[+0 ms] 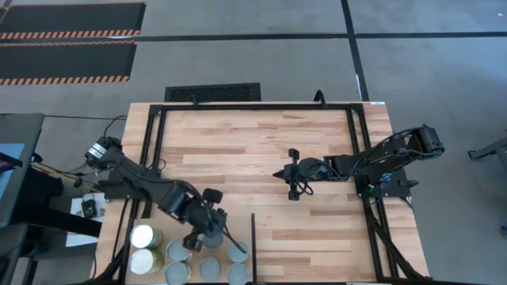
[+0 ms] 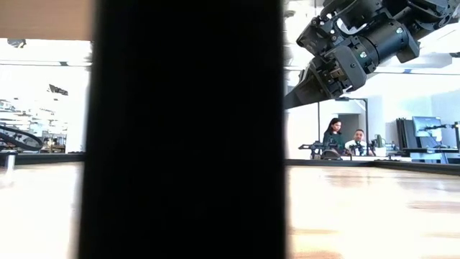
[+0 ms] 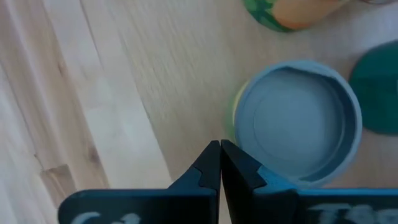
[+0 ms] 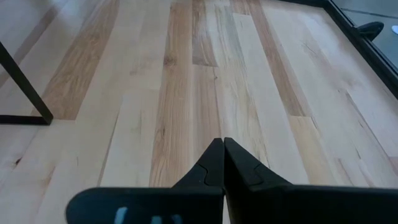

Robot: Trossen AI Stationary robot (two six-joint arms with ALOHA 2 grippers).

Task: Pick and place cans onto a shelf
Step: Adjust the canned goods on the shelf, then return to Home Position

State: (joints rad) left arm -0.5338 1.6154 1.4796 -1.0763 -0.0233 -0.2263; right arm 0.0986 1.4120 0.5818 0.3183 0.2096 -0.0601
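Hovering with fingers pressed together, the left gripper (image 3: 220, 163) sits just beside a round, grey-topped can (image 3: 298, 121), seemingly not touching, on smooth pale wood; the right gripper (image 4: 222, 163), likewise closed, waits over the plank-striped tabletop (image 4: 199, 74).

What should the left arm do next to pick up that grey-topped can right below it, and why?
Probably open the jaws first. The left gripper hangs over the cans at the table's near edge with its jaws shut, tips beside the rim of the grey-topped can, so it cannot straddle it yet. The right gripper waits shut over bare table.
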